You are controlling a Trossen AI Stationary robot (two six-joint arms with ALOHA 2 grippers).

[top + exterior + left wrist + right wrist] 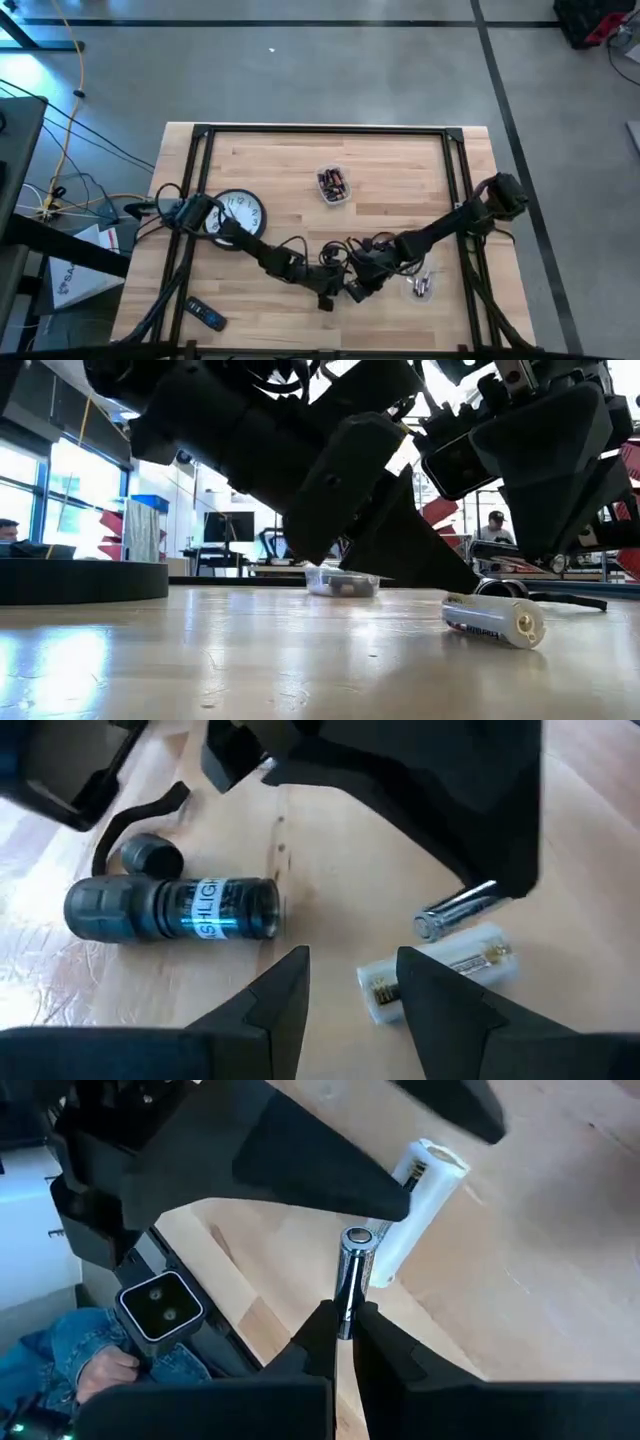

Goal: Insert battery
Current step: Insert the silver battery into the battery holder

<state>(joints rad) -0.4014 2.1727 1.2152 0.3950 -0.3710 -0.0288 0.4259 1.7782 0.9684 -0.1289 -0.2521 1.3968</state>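
On the desk (280,170), the flashlight (170,908) lay left of the left gripper (350,982), its fingers parted and empty. The white battery holder (440,982) lay beside it. The right gripper (345,1330) pinched a silver battery (352,1275).

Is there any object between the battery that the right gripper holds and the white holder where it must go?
Nothing visible is in the way. The right gripper is shut on the silver battery, whose free end lies right beside the white battery holder. The open left gripper hovers by that holder, and the flashlight lies off to the side.
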